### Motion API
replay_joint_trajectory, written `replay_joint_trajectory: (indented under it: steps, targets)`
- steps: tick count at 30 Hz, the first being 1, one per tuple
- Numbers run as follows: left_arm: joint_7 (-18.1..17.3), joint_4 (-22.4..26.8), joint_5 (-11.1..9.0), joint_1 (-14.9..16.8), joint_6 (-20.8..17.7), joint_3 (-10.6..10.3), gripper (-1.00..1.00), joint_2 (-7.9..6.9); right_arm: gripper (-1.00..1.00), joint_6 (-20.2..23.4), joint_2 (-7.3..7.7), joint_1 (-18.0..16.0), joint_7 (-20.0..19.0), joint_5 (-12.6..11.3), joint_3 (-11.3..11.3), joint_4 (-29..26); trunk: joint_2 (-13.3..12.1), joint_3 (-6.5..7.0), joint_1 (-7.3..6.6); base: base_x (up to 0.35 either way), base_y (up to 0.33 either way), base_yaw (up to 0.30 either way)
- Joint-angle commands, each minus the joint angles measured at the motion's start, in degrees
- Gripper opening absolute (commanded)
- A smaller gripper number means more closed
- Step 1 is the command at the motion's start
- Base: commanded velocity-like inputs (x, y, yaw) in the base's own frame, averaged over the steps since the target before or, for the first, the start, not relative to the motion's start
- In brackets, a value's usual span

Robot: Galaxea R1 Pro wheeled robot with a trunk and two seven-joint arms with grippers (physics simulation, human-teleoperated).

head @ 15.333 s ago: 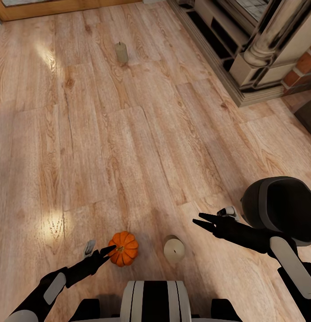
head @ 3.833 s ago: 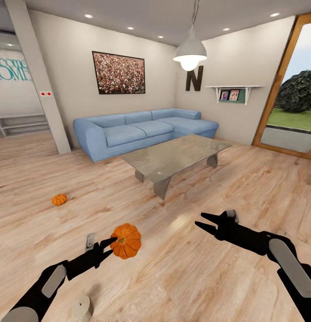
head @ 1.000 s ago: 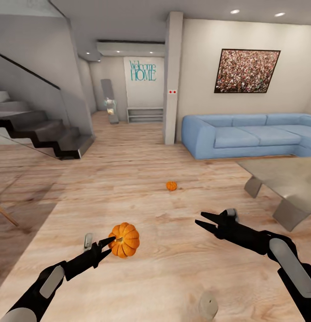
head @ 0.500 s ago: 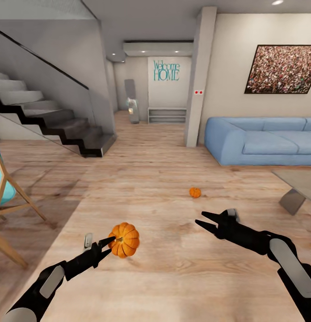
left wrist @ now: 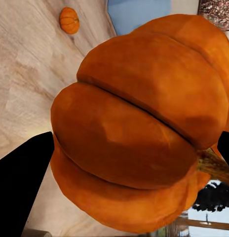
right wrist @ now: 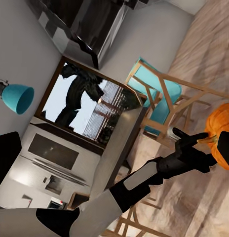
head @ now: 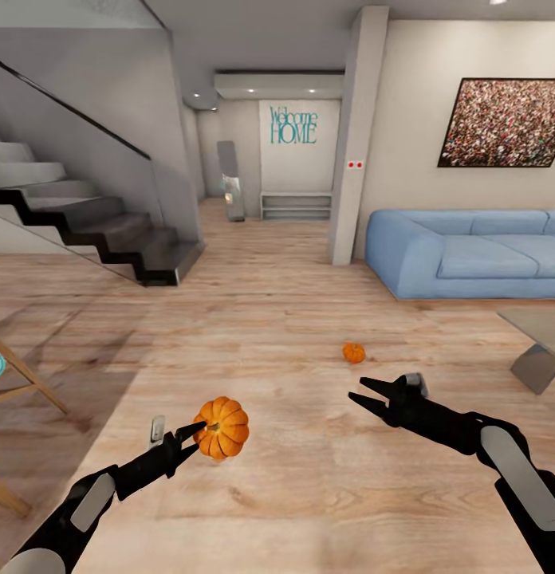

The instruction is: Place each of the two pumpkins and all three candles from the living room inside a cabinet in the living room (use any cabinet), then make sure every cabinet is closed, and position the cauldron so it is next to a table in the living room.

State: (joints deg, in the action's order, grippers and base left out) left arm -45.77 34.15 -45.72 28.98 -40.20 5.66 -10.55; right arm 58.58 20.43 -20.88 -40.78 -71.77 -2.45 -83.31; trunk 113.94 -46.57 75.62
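My left gripper (head: 199, 434) is shut on a bright orange ribbed pumpkin (head: 222, 428) and holds it above the wood floor. In the left wrist view this pumpkin (left wrist: 139, 123) sits between the black fingers (left wrist: 20, 182). A second pumpkin (head: 354, 352) lies on the floor ahead, toward the sofa, and appears again in the left wrist view (left wrist: 69, 20). My right gripper (head: 362, 397) hangs open with nothing in it, level with the left one. The grey glossy table (head: 541, 325) pokes in at the right edge. The candles, cauldron and cabinet are out of view.
A blue sofa (head: 469, 255) stands at the right against the wall, with a white pillar (head: 357, 135) beside it. Dark stairs (head: 110, 231) rise at the left. A wooden-legged turquoise chair (head: 10, 375) sits at the left edge. Open floor runs ahead into a hallway.
The whole view has swung left over the last second, then drifted slightly; the camera moved. Both arms keep their pose and the pumpkin stays in the left gripper.
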Motion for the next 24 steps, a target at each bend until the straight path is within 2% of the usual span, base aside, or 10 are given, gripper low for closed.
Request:
replay_joint_trajectory:
  steps: [1, 12, 24]
  targets:
    - [0.0, 0.0, -0.6, 0.0, -0.6, 0.1, -1.00, 0.00, 1.00, 0.1, 0.01, -0.1, -0.3, 0.1, -0.1, 0.0, 0.0, -0.05, 0.02, 0.299, 0.131, -0.226]
    - [0.0, 0.0, -0.6, 0.0, -0.6, 0.1, -1.00, 0.00, 1.00, 0.1, -0.02, -0.1, -0.4, 0.1, 0.0, 0.2, 0.0, -0.05, 0.02, 0.296, 0.195, -0.082]
    - [0.0, 0.0, -0.6, 0.0, -0.6, 0.1, -1.00, 0.00, 1.00, 0.1, -0.02, 0.0, -0.4, 0.1, 0.0, 0.2, 0.0, -0.05, 0.02, 0.294, 0.194, -0.242]
